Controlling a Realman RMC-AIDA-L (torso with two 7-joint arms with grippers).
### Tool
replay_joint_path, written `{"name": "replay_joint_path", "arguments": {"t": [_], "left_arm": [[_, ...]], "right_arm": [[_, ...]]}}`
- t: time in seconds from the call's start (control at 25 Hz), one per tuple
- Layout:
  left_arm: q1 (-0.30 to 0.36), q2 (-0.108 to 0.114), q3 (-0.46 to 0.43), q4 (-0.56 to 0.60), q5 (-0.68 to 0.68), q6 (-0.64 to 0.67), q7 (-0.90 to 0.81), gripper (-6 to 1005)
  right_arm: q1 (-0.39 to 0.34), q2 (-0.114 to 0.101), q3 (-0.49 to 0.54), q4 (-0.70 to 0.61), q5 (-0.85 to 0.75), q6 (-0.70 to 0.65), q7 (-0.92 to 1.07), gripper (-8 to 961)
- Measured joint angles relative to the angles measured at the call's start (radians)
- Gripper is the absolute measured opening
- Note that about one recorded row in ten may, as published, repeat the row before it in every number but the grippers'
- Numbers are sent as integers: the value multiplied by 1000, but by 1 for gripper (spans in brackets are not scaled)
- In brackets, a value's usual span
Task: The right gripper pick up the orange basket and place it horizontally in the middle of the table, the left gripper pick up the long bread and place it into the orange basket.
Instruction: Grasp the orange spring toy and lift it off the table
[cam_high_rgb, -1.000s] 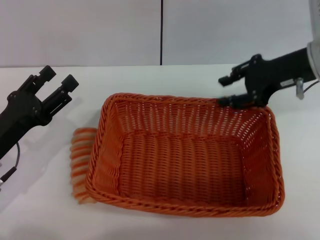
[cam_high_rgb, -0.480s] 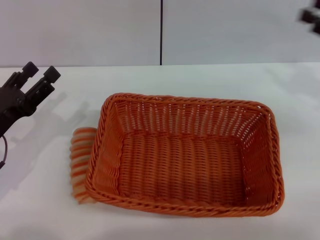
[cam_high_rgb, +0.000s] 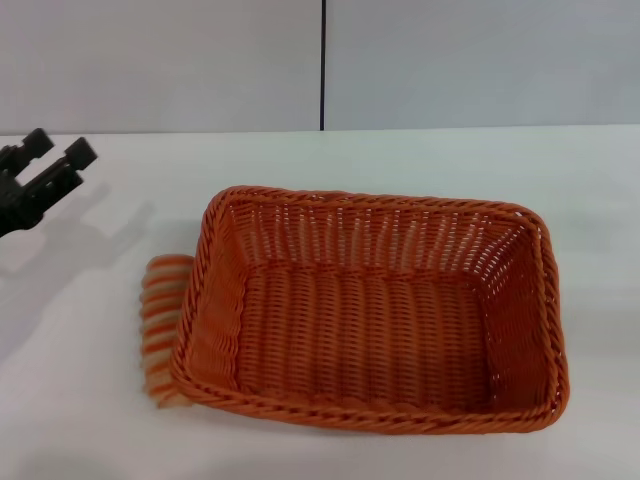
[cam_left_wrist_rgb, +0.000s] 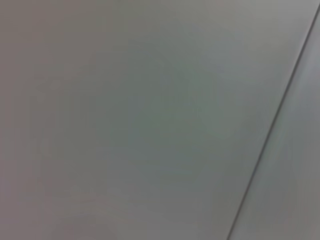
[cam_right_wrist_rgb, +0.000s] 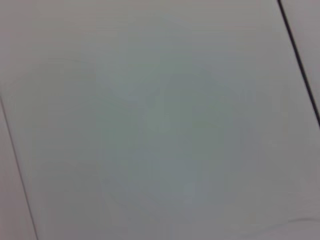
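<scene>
Here, long bread well apart from left claw.

Plain white table against a grey wall.
The wall is split by a thin dark vertical seam down to the table's far edge. The table is evenly lit, with soft shadows cast at its left side.

Basket: big rect. orange wicker, braided rim, slanted open-weave sides. Upright, open side up, long axis across the table, approx. mid-table, nothing inside. Bread: tan-cream w/ orange cross stripes, ribbed; lies on table at basket's left end, touching it, partly hidden under the rim.
</scene>
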Motion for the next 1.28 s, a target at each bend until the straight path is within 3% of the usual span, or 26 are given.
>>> {"name": "replay_joint_path", "arguments": {"t": [0.28,0.44,0.88,1.28], "left_arm": [[43,5,-7,51,-2,-2,-15,811],[47,22,7,62,66,-27,-16,811],[10,37,9,92,306,-46,-42,811],[-30,32,9,89,401,-62,-78,810]], "right_arm": [[-10,6,7,25,-2,-7,-4,497],[-6,10,7,38,-5,-8,-19,497],[14,12,-13,46,-22,-14,-12,497],[17,14,-15,65,-22,-54,-17,497]]}}
